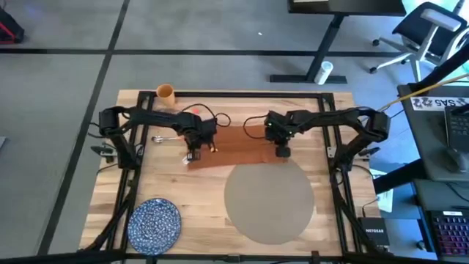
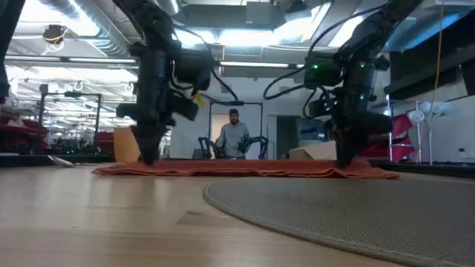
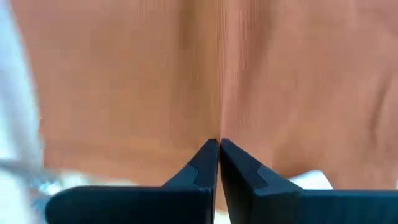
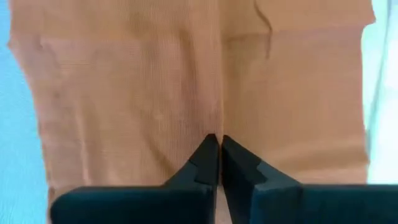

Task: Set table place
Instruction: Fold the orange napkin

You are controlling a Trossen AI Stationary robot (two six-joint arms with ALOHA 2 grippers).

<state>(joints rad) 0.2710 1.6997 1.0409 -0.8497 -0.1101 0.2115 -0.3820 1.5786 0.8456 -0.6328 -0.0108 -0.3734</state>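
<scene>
napkin [image 1: 238, 147]: rust-red, plain | placemat [image 1: 269, 202]: grey-beige, plain | plate [image 1: 154, 223]: blue, white-speckled | cup [image 1: 165, 92]: orange | surface [image 1: 190, 191]: light wood planks, black rails | my arms: dark

Round placemat on a plank bench

The grey-beige placemat [image 1: 269, 202], plain and flat, lies at about five o'clock on the light wooden bench [image 1: 205, 192], which is edged by thin black frame rails.
</scene>
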